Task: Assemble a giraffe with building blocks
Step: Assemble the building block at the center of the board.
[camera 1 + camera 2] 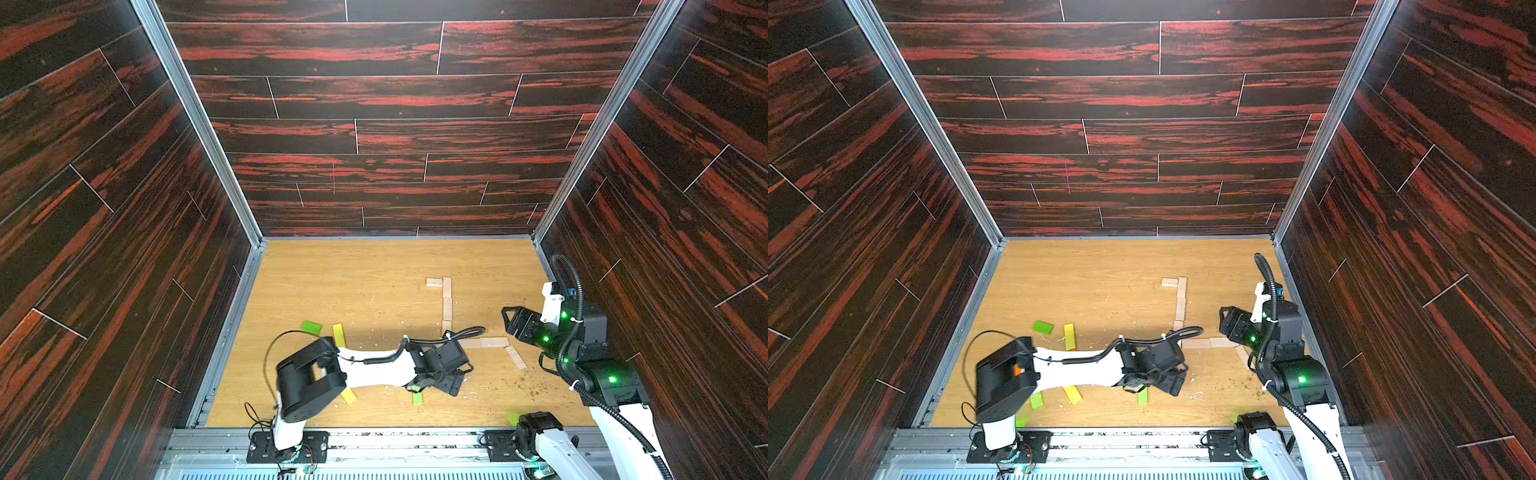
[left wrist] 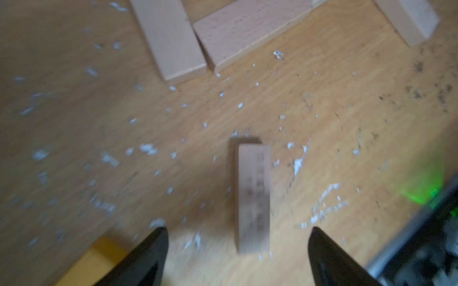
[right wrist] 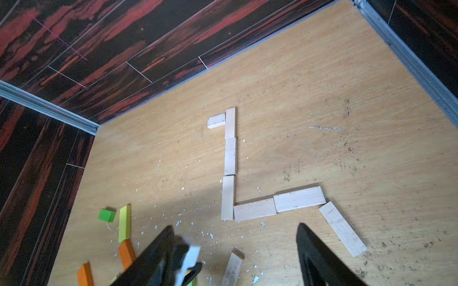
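Over the table point(image 1: 374, 270), left gripper point(image 2: 237, 228) agape astride pale plank point(image 2: 254, 198); right gripper point(image 3: 236, 225) agape, empty.

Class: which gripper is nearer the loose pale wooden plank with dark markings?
Left. The left gripper is at the marked pale plank, open fingers either side; the right gripper hangs farther off, by the laid-out planks.
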`<move>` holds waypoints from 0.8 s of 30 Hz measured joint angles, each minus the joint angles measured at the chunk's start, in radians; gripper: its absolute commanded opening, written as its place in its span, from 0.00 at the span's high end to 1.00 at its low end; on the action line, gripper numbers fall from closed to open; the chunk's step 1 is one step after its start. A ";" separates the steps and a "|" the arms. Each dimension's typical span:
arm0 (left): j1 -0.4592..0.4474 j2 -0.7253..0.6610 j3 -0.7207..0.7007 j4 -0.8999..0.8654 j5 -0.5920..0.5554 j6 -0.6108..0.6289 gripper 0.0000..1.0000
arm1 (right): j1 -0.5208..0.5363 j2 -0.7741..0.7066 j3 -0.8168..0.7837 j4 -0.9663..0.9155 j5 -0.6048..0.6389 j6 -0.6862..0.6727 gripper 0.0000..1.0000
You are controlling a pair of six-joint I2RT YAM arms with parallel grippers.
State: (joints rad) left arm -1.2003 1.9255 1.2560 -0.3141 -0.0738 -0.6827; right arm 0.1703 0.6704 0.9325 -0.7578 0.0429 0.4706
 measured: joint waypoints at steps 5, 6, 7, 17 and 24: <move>-0.006 0.049 0.051 -0.014 -0.024 -0.025 0.26 | 0.000 -0.023 -0.003 0.004 -0.003 -0.011 0.22; -0.008 0.060 0.063 -0.019 -0.030 -0.031 0.28 | 0.000 -0.028 -0.003 0.003 -0.004 -0.014 0.22; -0.011 0.071 0.076 -0.027 -0.036 -0.038 0.30 | 0.000 -0.032 -0.003 0.004 -0.005 -0.016 0.22; -0.044 0.152 0.169 -0.106 -0.098 -0.121 0.60 | 0.000 -0.054 -0.003 0.003 -0.006 -0.046 0.22; -0.045 0.190 0.230 -0.172 -0.134 -0.203 0.84 | 0.000 -0.066 -0.003 0.003 -0.007 -0.075 0.22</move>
State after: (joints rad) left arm -1.2457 2.1155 1.4864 -0.4858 -0.2073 -0.8856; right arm 0.1703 0.6048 0.9298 -0.7547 0.0360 0.3954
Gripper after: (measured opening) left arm 0.274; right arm 0.779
